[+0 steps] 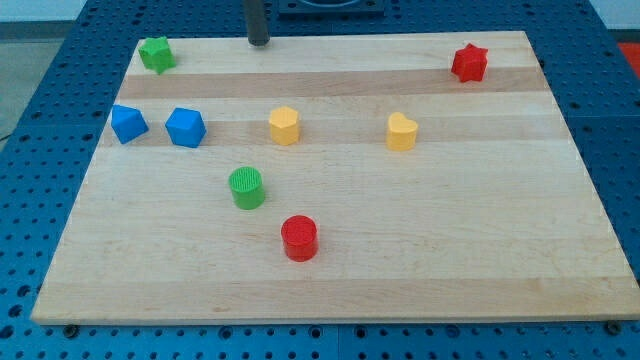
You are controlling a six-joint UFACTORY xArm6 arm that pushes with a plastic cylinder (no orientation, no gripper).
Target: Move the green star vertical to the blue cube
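Top left of the desk [330,300]: green star [156,53], up and a bit left of the blue cube [186,127], well apart. Looks like the start, star not yet pushed. Further right, at the top edge: my tip [258,42], touching no block. No jaws, just a bare rod holding nothing. Next, likely: go round to the star's left, nudge it right, straight above the cube. No writing to read.

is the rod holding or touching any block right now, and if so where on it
Nothing is held. My tip rests at the board's top edge, apart from every block; the nearest, the green star, sits off to the view's left.
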